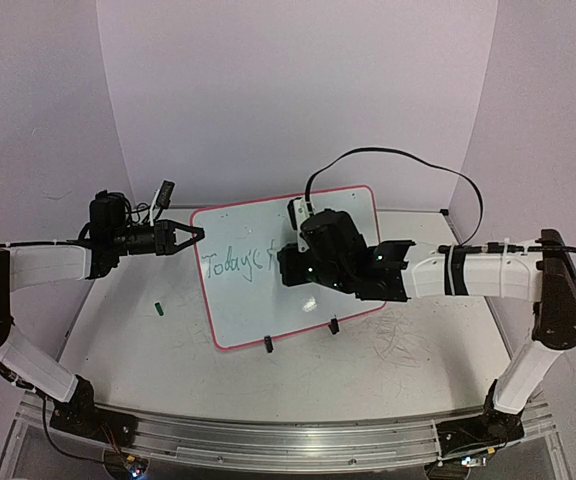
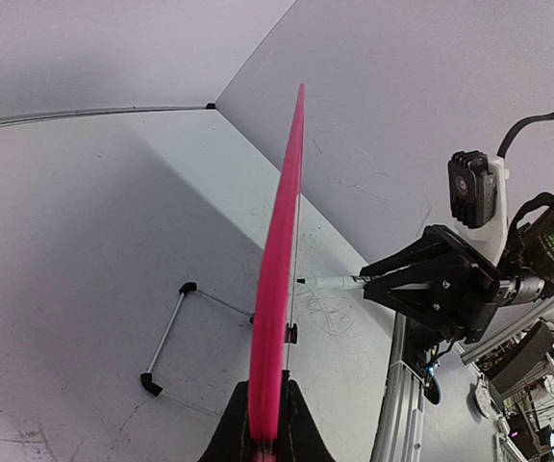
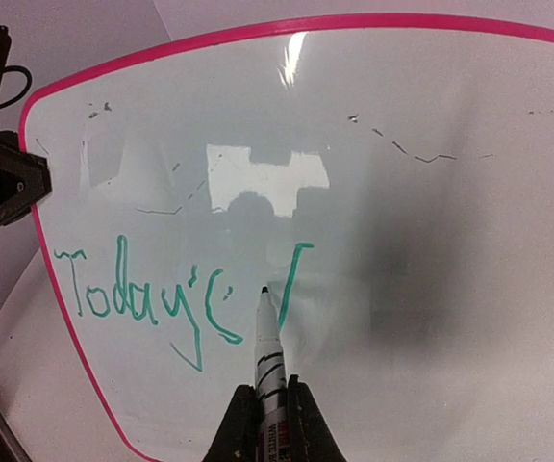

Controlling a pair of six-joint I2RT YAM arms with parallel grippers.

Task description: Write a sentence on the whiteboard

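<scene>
Pink rim of the whiteboard, at its left edge, is pinched between the closed jaws of the left gripper. The board stands tilted on its clip feet in the middle of the table. Rigid, light and slick-faced, it would likely slide or tip under pen pressure, so the rim seems the sensible hold. In green, the sentence reads "Today's" plus one begun stroke. The right gripper is clamped on the marker, its tip at or just off the surface.
</scene>
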